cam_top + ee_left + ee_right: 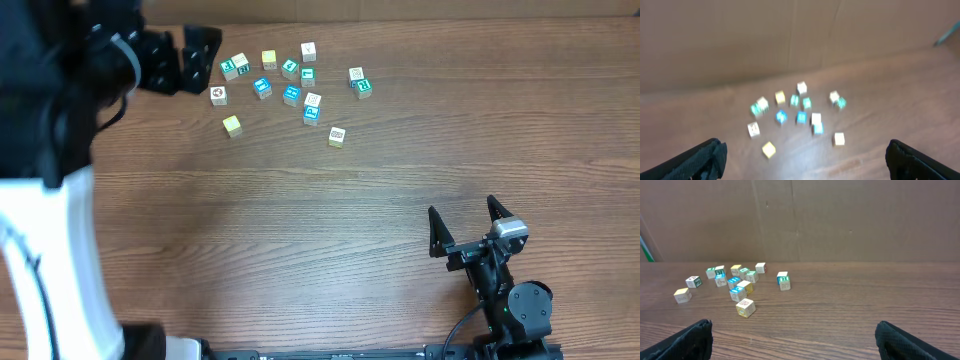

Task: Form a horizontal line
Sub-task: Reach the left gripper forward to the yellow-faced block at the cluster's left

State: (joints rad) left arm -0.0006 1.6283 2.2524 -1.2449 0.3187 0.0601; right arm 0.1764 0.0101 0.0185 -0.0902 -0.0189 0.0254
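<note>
Brown cardboard walls back a wood-grain tabletop (330,230), and near its far edge lies a loose scatter of tiny painted cubes (290,90). No horizontal line exists yet, since none of the pale ones sit in a touching row. The likely pieces are spread through the scatter: a yellow-green cube (232,125) alone on the near left side, a cream-white cube with a dark printed mark (218,95) just beyond it, a cream-coloured cube with a printed top (337,136) alone on the near right, and a plain cream-white cube (308,50) at the far edge. Judging by their size, each should be very light, rigid and smooth-faced, so it will slide or spin at a nudge and can pop out of a skewed pinch. The safe hold is square across two opposite flat faces, from above and low on the cube. The outliers offer free sides. Those in the middle do not, because teal-faced cubes (291,95) stand touching or just beside pale ones and descending fingers would knock them. The left end effector (195,62) hovers at the left edge of the scatter, jaws spread wide and empty. The right end effector (462,210) sits well apart near the front of the tabletop, also spread wide with nothing between its fingers.
</note>
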